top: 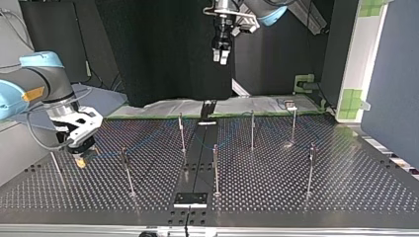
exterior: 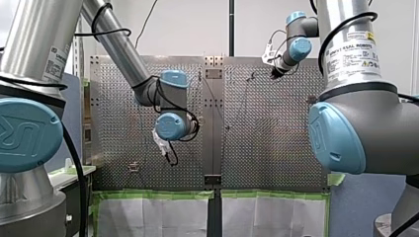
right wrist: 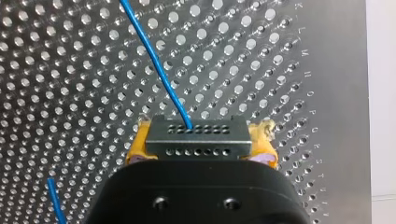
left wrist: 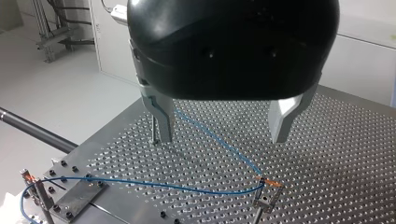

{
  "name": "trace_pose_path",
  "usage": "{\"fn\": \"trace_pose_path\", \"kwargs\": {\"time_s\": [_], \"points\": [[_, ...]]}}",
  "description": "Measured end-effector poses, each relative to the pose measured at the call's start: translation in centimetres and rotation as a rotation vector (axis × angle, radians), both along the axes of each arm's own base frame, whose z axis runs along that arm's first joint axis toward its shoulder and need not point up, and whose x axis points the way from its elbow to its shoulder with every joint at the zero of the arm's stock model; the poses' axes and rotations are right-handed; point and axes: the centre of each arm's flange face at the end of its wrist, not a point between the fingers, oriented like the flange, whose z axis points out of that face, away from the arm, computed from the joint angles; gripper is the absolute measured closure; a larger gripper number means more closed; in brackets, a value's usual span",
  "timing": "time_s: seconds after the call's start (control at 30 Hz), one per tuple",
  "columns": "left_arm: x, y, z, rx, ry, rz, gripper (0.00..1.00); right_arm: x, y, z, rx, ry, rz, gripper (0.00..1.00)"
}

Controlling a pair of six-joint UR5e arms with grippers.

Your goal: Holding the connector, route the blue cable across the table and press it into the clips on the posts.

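Two pincers: my right pincer (top: 81, 157) clenched on the grey perforated block connector (right wrist: 196, 144), my left pincer (left wrist: 223, 137) released, hanging over the perforated metal surface (left wrist: 350, 163). The thin blue cable (left wrist: 140, 183) leaves the connector and seems seated in the clip of one slim metal post (left wrist: 264, 203). Light, floppy; steer by the rigid connector, gentle tension.

The cable (right wrist: 159, 70) is bright blue, a thin plain line over the table (right wrist: 70, 56) — silver metal with an even grid of round holes. The connector (right wrist: 198, 135) is dark grey, two rows of small holes on its face. The pads (right wrist: 263, 140) of my right gripper (right wrist: 198, 149) are yellow, its body black. My left gripper (left wrist: 222, 140) is glossy black with pale grey fingers (left wrist: 161, 116). The joint caps (exterior: 170, 126) are light blue — green tape (exterior: 158, 194) borders the table's edge.
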Motion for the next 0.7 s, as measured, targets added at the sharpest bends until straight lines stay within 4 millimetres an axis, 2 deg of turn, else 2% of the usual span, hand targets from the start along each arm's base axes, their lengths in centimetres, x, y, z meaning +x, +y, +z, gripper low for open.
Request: {"fn": "trace_pose_path", "kwargs": {"time_s": [0.7], "points": [[-0.57,0.53,-0.58,0.000,0.000,0.000,0.00,0.00,0.11,0.06,-0.001,0.005,-0.002,1.00]]}}
